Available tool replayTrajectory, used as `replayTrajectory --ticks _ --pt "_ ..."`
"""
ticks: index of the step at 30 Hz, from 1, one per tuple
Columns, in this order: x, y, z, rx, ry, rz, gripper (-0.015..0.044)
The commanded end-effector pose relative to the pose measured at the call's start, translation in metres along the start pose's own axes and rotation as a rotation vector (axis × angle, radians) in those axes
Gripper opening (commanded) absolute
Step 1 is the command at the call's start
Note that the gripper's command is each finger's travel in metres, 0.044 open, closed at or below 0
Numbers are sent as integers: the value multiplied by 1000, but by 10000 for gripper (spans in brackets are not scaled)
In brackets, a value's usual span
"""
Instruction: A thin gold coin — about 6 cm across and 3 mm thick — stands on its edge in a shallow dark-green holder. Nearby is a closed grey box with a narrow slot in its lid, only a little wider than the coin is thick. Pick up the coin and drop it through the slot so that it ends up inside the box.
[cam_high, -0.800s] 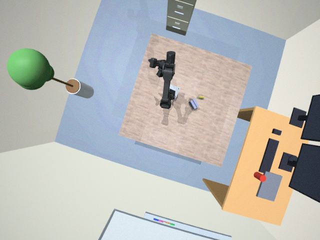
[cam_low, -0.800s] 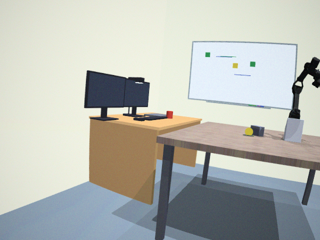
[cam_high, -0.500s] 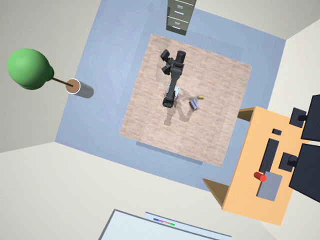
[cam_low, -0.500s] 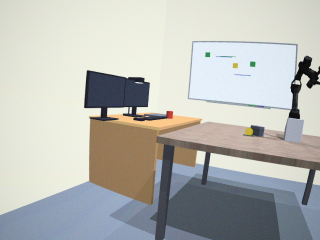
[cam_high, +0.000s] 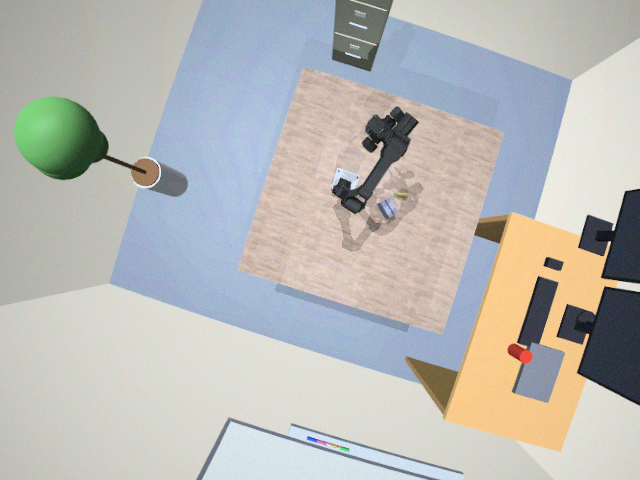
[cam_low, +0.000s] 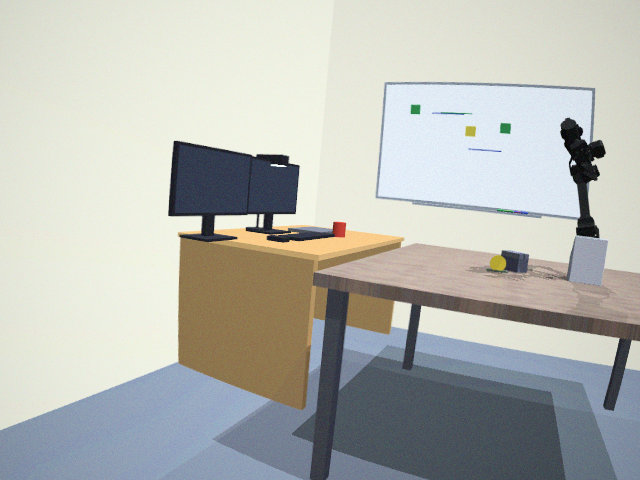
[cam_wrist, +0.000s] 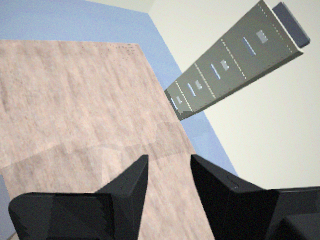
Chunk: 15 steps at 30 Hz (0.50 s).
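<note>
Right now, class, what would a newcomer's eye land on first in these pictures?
The black arm rears high over its white base near the wooden table's middle, its gripper holding nothing. Near the table's middle, a gold coin stands on edge beside a small grey box.

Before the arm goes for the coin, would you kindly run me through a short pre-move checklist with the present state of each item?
1. Coin upright in its holder: ok.
2. Grey box beside the coin, undisturbed: ok.
3. Gripper holds nothing: ok, bare table shows between the fingers.
4. Fingers wide enough for the coin: ok, partly closed with a clear gap.
5. Gripper over the coin: not ok, raised high and away.
6. Slot aligned with the coin: cannot tell.
</note>
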<state>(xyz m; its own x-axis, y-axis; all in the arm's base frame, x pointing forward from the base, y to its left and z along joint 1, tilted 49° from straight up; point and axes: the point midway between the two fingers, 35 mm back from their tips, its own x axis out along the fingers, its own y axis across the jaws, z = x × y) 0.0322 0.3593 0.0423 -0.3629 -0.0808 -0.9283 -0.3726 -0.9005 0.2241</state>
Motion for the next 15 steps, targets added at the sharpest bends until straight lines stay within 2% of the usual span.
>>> replayTrajectory --ticks 1,8,15 --pt "-3 -14 -74 474 161 -32 161" --pt "-10 -9 -174 1097 373 -116 161" --pt "-19 18 -267 1681 594 -264 161"
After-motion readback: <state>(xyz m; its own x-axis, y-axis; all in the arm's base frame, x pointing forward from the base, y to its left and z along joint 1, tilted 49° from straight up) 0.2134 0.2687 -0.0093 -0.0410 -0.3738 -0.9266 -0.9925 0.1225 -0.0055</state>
